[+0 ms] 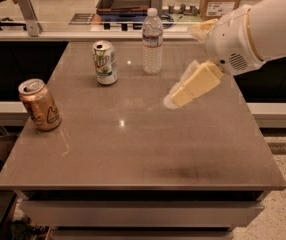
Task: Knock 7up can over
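Camera view: the 7up can (105, 62) stands upright near the far edge of the table (133, 154), just left of the water bottle (152, 41). The gripper (178, 98) hovers well apart to its right, carrying nothing; it is fully open. The can looks light and tippy, so I'd just shove it low on its side.

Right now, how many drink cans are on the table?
2. The 7up can stands at the far side, left of the water bottle; the orange-gold can stands near the left edge. The gripper hovers right of both. None looks hidden.
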Motion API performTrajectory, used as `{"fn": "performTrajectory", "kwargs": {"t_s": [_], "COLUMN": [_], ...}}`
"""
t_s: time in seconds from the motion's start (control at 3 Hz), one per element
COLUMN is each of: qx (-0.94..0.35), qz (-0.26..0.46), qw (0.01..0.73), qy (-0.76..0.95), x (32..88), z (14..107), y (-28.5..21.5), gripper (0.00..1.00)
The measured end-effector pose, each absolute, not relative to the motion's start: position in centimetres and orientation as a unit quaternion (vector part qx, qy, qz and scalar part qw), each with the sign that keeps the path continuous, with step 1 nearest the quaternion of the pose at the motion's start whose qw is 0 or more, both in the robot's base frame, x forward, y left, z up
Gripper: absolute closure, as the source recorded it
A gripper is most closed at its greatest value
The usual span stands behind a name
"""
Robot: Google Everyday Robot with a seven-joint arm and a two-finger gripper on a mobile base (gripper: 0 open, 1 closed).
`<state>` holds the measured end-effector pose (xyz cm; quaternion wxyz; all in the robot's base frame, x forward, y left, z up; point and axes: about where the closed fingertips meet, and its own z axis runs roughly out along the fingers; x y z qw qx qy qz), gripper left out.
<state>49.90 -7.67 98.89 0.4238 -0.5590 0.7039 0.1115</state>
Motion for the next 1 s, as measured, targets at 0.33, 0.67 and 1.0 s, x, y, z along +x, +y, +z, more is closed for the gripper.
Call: {"fn": "performTrajectory", "kwargs": {"t_s": [0.33,0.67,1.0], "qx": [-0.53,-0.502,-0.489], "qz": [0.158,0.179,0.185], "qw": [0.442,0.442,0.441], "qy": [0.706,0.722,0.729], "x": [50.6,51.4,51.5], "z": [98.1,97.2,97.4], "y": [-4.4,-1.8,-1.6], "gripper": [0.0,0.0,0.0]}}
